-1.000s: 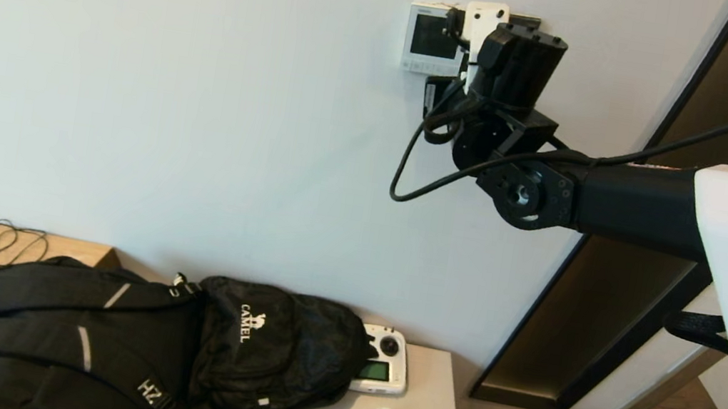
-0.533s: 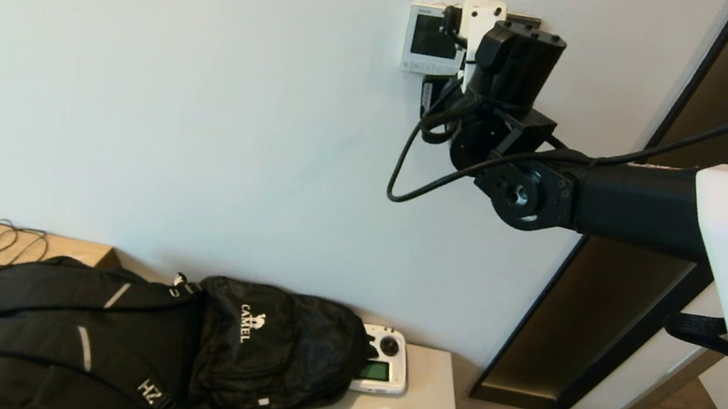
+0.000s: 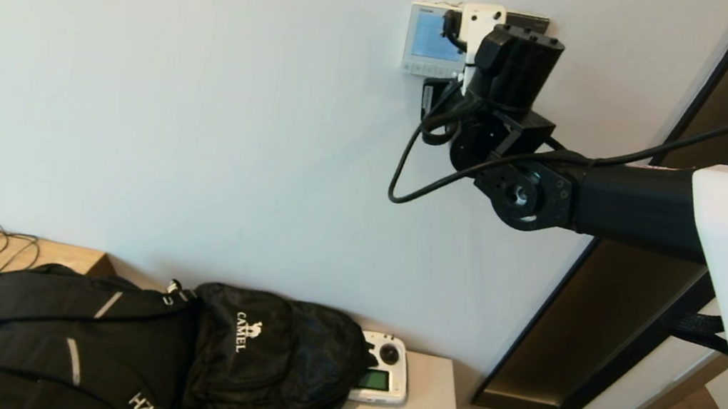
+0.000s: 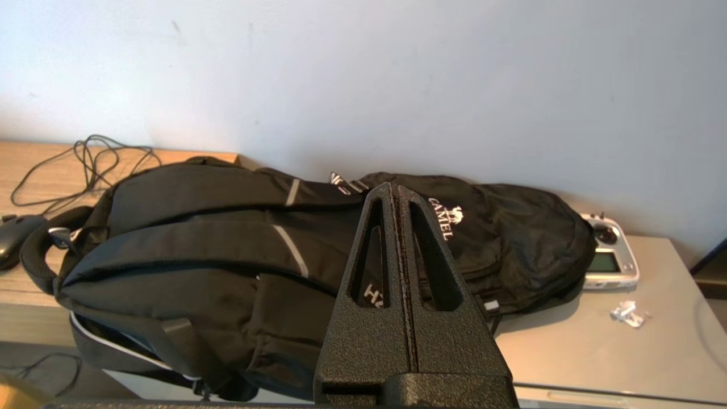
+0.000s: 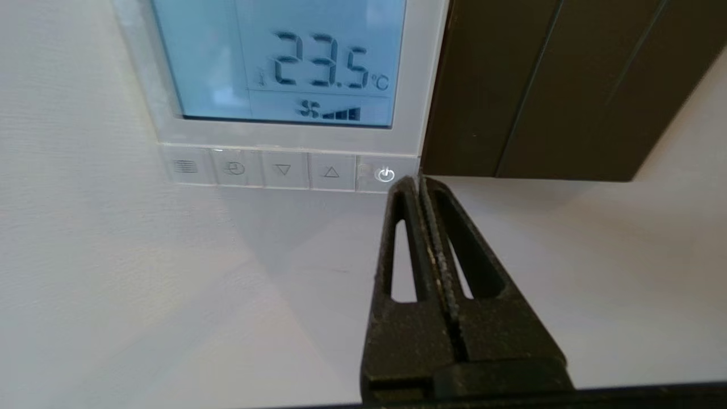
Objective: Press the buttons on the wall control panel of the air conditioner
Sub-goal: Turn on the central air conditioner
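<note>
The right gripper [image 5: 419, 180], fingers pressed together, has its tip just under the power key in the buttons [image 5: 284, 169] on the wall panel [image 3: 425, 37], whose screen glows blue.

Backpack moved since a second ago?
No. The camera shifted; the backpack keeps its place against the handheld controller and the table.
</note>
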Controlling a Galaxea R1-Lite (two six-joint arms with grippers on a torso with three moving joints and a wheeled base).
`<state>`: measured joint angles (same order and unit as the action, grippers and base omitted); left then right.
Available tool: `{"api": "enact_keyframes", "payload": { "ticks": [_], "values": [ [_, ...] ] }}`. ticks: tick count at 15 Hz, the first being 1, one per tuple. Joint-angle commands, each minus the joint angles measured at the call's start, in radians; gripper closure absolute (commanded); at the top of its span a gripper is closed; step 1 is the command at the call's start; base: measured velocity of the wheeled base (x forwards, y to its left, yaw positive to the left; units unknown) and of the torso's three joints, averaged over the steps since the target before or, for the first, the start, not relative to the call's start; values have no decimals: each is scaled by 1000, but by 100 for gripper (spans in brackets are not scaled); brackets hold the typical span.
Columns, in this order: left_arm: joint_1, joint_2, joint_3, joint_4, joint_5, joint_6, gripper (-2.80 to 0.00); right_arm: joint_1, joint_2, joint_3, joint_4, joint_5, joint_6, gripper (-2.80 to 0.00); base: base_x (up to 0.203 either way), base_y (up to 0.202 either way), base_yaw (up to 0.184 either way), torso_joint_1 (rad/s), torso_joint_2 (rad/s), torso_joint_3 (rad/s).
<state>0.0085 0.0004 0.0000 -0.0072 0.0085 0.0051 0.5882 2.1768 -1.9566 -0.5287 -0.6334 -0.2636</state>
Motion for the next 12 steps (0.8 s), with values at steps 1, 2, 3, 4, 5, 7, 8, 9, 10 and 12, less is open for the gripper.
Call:
{"api": "enact_keyframes", "payload": {
  "ticks": [1, 2, 3, 4, 5, 7, 8, 9, 10, 12],
  "values": [
    [1, -1, 0, 0, 1, -1, 0, 5, -2, -1, -5, -3, -2, 0, 0, 0, 0, 0, 0, 0],
    [1, 0, 0, 0, 1, -1, 0, 5, -2, -1, -4, -3, -2, 0, 0, 0, 0, 0, 0, 0],
    [1, 0, 0, 0, 1, -1, 0, 5, -2, -1, -4, -2, -2, 0, 0, 0, 0, 0, 0, 0],
    [1, 0, 0, 0, 1, -1, 0, 5, 0, -1, -7, -3, -3, 0, 0, 0, 0, 0, 0, 0],
    [1, 0, 0, 0, 1, -1, 0, 5, 0, -1, -7, -3, -3, 0, 0, 0, 0, 0, 0, 0],
    [1, 0, 0, 0, 1, -1, 0, 7, 0, -1, -7, -2, -3, 0, 0, 0, 0, 0, 0, 0],
    [1, 0, 0, 0, 1, -1, 0, 8, 1, -1, -7, -2, -5, 0, 0, 0, 0, 0, 0, 0],
    [1, 0, 0, 0, 1, 1, 0, 9, 3, -1, -8, -2, -6, 0, 0, 0, 0, 0, 0, 0],
    [1, 0, 0, 0, 1, 1, 0, 14, 8, -1, -9, -3, -6, 0, 0, 0, 0, 0, 0, 0],
    [1, 0, 0, 0, 0, -1, 0, 23, 8, -1, -8, -2, -6, 0, 0, 0, 0, 0, 0, 0]
  ]
}}
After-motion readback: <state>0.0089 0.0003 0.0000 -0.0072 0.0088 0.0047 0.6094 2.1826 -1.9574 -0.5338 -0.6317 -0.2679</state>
